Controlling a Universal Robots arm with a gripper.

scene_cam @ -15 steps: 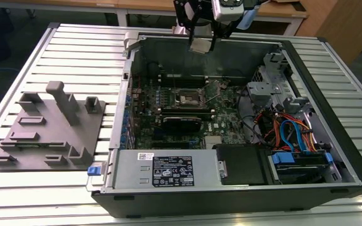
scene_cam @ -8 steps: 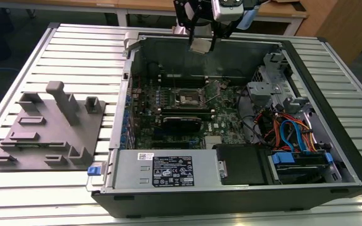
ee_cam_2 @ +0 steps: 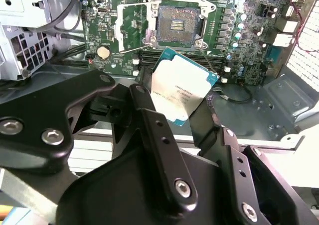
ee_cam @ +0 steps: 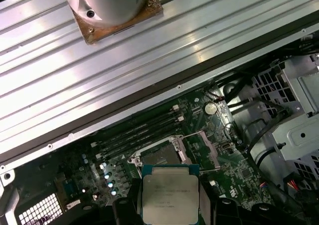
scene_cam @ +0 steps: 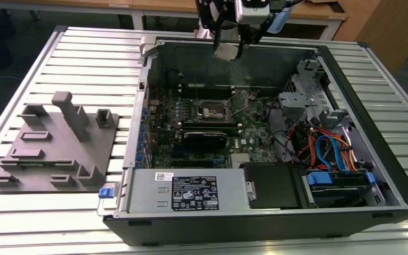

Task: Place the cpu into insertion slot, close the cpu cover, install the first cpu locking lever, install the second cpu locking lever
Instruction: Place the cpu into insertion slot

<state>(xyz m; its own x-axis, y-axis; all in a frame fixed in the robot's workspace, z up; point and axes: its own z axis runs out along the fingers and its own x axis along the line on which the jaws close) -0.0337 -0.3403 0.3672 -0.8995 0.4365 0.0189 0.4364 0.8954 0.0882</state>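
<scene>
- We are clamping the cpu [ee_cam_2: 182,88] edgewise between part-open fingers [ee_cam_2: 143,103].
- We are judging it light, stiff, fragile underneath.
- The insertion slot [ee_cam_2: 177,26] is lying beyond the fingers.

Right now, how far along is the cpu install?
Done: the cpu is picked up, clamped in the gripper and held in the air. In hand: carrying it; it is apart from the insertion slot, which sits empty. Left: seating it, closing the cpu cover, which stands open beside the slot, and both locking steps.

Slatted table [scene_cam: 83,53] bears case [scene_cam: 261,228] (plus fixture [scene_cam: 55,143]).
</scene>
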